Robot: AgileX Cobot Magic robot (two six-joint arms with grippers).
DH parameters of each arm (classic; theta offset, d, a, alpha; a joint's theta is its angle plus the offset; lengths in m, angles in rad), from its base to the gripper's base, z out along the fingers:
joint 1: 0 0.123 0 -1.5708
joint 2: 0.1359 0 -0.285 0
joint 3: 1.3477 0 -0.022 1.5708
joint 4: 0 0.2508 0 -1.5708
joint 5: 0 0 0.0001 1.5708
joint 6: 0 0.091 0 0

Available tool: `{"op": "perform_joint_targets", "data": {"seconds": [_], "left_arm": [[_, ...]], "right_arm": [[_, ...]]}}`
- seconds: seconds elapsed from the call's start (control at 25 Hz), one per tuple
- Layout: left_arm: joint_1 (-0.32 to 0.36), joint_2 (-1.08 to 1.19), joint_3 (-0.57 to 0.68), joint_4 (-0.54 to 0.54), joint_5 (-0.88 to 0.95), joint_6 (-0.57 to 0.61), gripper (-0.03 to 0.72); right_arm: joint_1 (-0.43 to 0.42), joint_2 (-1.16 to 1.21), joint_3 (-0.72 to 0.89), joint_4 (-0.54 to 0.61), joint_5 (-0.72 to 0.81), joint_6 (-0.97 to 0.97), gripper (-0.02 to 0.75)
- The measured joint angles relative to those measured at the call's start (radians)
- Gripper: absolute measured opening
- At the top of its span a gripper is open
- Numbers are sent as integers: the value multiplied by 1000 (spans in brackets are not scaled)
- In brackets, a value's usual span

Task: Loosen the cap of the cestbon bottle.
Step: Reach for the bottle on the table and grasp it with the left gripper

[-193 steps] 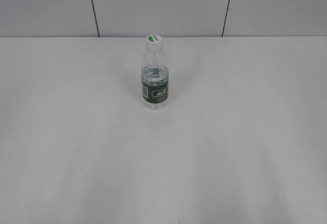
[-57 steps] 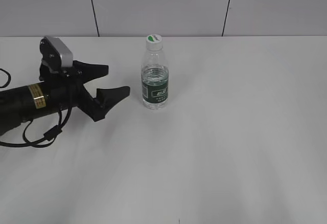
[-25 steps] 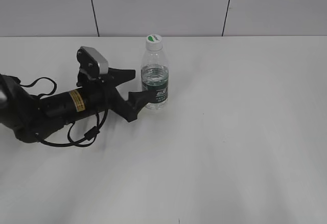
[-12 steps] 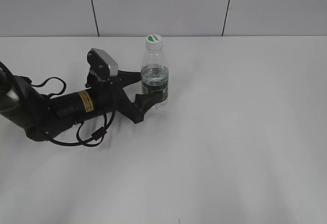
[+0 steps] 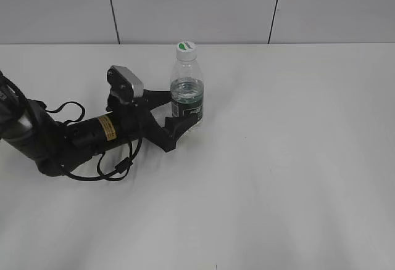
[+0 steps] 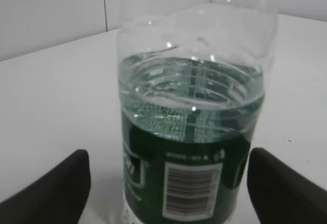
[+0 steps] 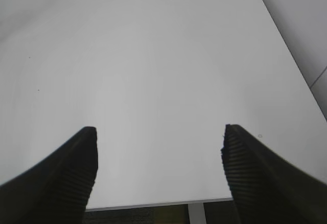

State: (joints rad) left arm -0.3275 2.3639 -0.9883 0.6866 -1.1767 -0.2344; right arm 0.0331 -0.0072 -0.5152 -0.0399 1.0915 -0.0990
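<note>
Fingers of the left gripper [image 5: 179, 108] stand wide on either side of the upright cestbon bottle [image 5: 187, 96] near the worktop's [image 5: 296, 159] far edge, not gripping, cap [image 5: 186, 48] above; the right gripper [image 7: 158, 168], also wide, holds nothing.

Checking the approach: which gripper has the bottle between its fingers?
The left gripper; its fingers flank the cestbon bottle, while the right gripper frames only bare table.

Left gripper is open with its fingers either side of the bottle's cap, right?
Not the cap. The left wrist view shows the open left gripper with its fingers either side of the cestbon bottle at its green label, well below.
</note>
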Motion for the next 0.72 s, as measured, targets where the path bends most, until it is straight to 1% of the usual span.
{"op": "perform_joint_targets", "data": {"seconds": [0.4,0.72], "left_arm": [[-35,39,-68,2,-1,0,572],[-39,46,-99,-22,16,-4,572]], "right_arm": [[0,0,0,0,0,0,577],[0,0,0,0,0,0,577]]}}
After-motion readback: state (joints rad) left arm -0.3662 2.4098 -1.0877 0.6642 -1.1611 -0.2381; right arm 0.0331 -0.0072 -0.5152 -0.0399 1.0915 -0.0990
